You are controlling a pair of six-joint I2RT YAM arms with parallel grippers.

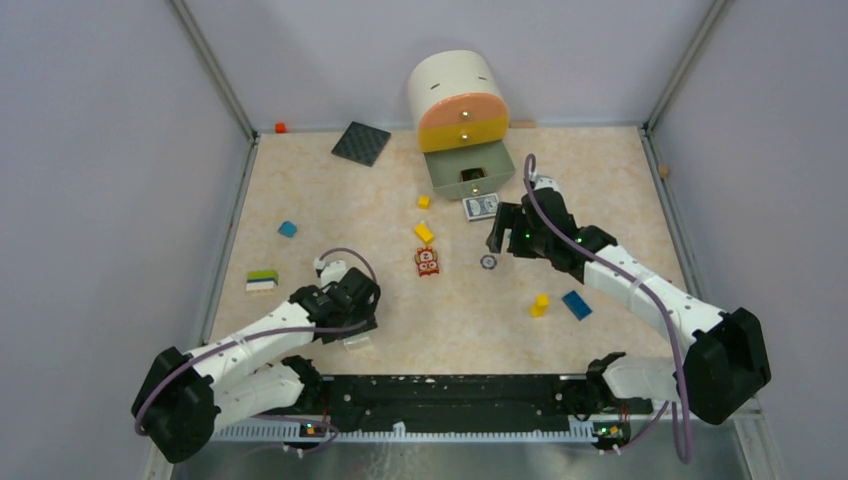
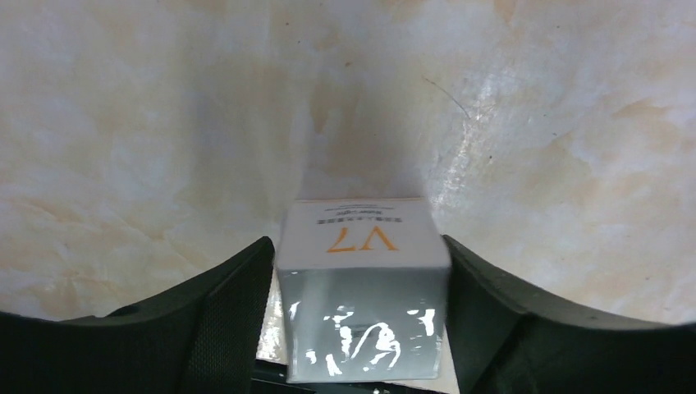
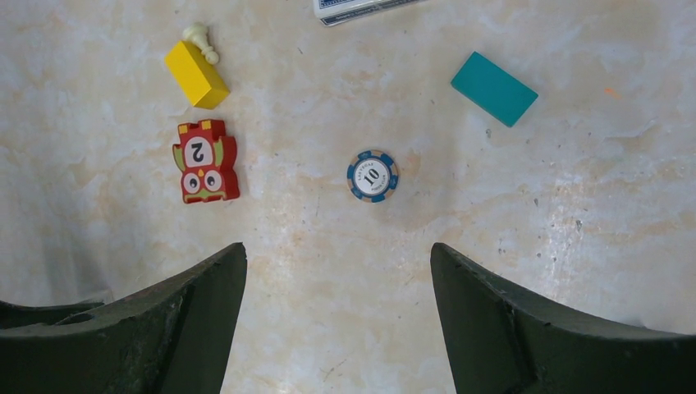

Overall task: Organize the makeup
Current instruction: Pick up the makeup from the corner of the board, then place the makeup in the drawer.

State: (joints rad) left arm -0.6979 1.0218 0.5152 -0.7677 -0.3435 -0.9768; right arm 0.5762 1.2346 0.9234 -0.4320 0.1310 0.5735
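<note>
A small cosmetics box [image 2: 361, 316], silver on top and white on the side with an orange "V7", stands on the table between the jaws of my left gripper [image 2: 359, 246]. Both fingers press against its sides. From above, only a white sliver of the box [image 1: 357, 342] shows under the left gripper [image 1: 350, 332]. A black square compact [image 1: 361, 143] lies at the back of the table. My right gripper [image 1: 503, 230] hovers open over bare table, and its wrist view shows nothing between its fingers [image 3: 205, 312].
A round cream and orange drawer unit [image 1: 458, 95] stands at the back with its bottom drawer [image 1: 468, 172] open. Nearby lie the card deck [image 1: 480, 206], a poker chip [image 3: 373, 176], a red owl block [image 3: 206, 161], a yellow block [image 3: 196, 75] and a teal block [image 3: 494, 89]. A green, white and black piece [image 1: 262, 280] lies at the left.
</note>
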